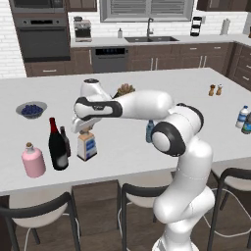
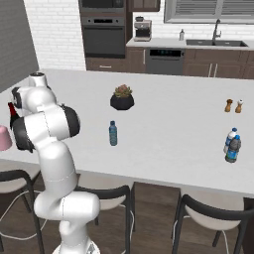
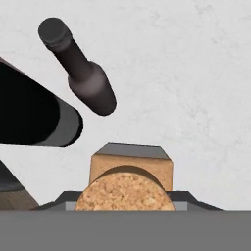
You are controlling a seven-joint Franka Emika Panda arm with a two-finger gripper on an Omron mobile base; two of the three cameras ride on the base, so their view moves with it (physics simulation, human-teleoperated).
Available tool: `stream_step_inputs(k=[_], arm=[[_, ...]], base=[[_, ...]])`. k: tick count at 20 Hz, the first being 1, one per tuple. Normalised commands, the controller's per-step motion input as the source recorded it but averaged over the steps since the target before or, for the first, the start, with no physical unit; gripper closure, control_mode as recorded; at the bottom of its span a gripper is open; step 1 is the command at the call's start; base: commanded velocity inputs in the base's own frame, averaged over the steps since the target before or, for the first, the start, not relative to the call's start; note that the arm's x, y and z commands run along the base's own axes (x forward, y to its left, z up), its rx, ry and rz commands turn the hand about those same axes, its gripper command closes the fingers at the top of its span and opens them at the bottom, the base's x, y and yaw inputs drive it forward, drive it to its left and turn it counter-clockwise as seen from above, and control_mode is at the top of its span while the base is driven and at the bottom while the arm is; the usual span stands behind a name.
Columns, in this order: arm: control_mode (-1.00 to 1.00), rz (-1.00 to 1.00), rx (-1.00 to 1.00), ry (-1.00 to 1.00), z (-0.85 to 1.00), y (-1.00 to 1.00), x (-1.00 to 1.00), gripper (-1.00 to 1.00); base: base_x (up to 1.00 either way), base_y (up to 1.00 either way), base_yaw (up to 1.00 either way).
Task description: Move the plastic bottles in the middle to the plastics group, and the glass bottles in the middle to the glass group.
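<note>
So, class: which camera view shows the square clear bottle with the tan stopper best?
The left base view: the square clear bottle shows whole, label included, under the hand. The hand view catches just its cork stopper.

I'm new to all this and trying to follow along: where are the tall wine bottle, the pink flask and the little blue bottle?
wine bottle [image 1: 58,149]: left base view, on its dark body.
pink flask [image 1: 33,163]: left base view, on its pink belly.
small blue bottle [image 2: 113,134]: right base view, on its body.
</note>
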Motion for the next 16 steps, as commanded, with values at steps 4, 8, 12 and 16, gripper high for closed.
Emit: stream_step_inputs(k=[4, 8, 12, 16], arm=[[-1.00, 0.00, -0.01, -0.03, -0.08, 0.17, 0.04, 1.00], [-1.00, 0.00, -0.01, -0.06, -0.33, 0.21, 0.03, 1.00], [-1.00, 0.00, -0.02, -0.02, -0.48, 0.09, 0.00, 1.00], [-1.00, 0.00, 0.00, -0.04, -0.25, 0.00, 0.00, 1.00]], base=[[0.00, 0.00, 0.00], [0.00, 0.00, 0.00], [0.00, 0.00, 0.00], [0.00, 0.00, 0.00]])
